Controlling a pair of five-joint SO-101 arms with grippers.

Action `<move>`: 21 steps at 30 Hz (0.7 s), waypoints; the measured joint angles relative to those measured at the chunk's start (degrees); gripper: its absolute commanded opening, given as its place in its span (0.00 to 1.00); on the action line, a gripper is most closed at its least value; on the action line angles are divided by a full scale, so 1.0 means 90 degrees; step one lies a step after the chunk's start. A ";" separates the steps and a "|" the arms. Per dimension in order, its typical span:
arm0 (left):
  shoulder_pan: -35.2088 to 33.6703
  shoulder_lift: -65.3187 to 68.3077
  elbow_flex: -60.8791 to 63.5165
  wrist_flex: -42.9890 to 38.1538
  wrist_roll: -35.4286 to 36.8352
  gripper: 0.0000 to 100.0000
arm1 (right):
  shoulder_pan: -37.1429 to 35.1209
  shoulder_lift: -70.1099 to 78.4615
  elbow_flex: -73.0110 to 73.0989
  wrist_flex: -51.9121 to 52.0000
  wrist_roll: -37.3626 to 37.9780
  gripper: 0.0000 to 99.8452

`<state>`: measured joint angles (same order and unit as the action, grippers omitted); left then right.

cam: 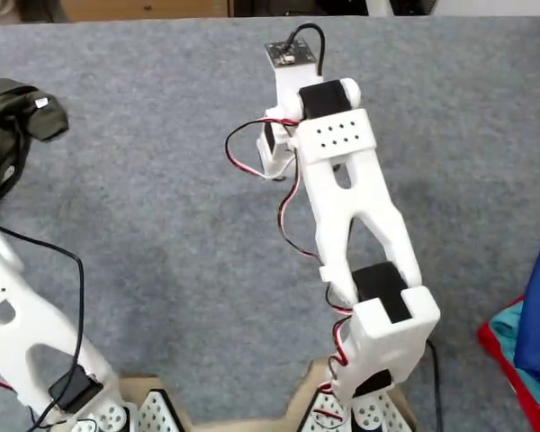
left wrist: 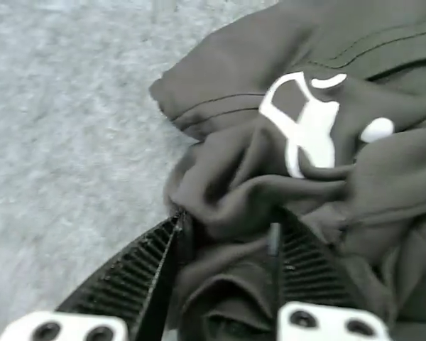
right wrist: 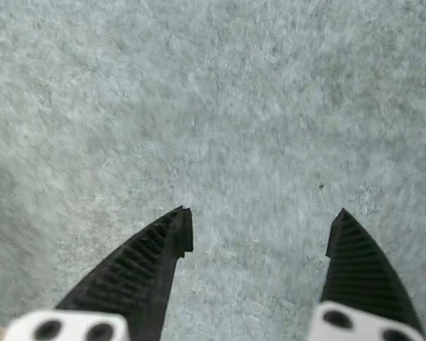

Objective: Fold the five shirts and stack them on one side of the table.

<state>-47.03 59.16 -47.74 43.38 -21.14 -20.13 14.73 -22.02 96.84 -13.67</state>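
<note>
surface: grey felt-covered table (cam: 162, 225) | far edge: wooden furniture (cam: 144, 9)

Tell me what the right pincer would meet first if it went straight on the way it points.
Most likely the grey table cover: the right pincer stands open, aimed at bare cover with nothing ahead of it. How far off the surface lies is unclear.

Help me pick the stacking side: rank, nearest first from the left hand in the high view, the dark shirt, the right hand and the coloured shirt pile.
1. dark shirt, gripped by the left hand, far left.
2. right hand, mid-table.
3. coloured shirt pile, right edge.
</note>
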 measured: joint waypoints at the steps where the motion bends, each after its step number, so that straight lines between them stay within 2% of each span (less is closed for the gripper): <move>1: 0.0039 0.0049 -0.0127 0.0137 0.0000 0.03 | 0.0000 0.0000 -0.0059 0.0039 0.0000 0.31; 7: 0.0274 0.0147 -0.0957 0.1661 -0.0010 0.02 | 0.0000 0.0000 -0.0186 0.0078 0.0000 0.31; 12: 0.0508 0.0205 -0.2510 0.3722 0.0010 0.02 | 0.0000 0.0000 -0.0186 0.0078 0.0000 0.31; 17: 0.1094 0.0205 -0.4611 0.5802 0.0010 0.02 | 0.0000 0.0000 -0.0186 0.0176 0.0000 0.31; 21: 0.1553 -0.0107 -0.4796 0.6281 0.0430 0.02 | 0.0176 0.0000 -0.0352 0.0381 0.0000 0.31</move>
<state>-33.05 58.20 -90.90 99.91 -17.27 -18.55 14.73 -25.19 100.26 -13.67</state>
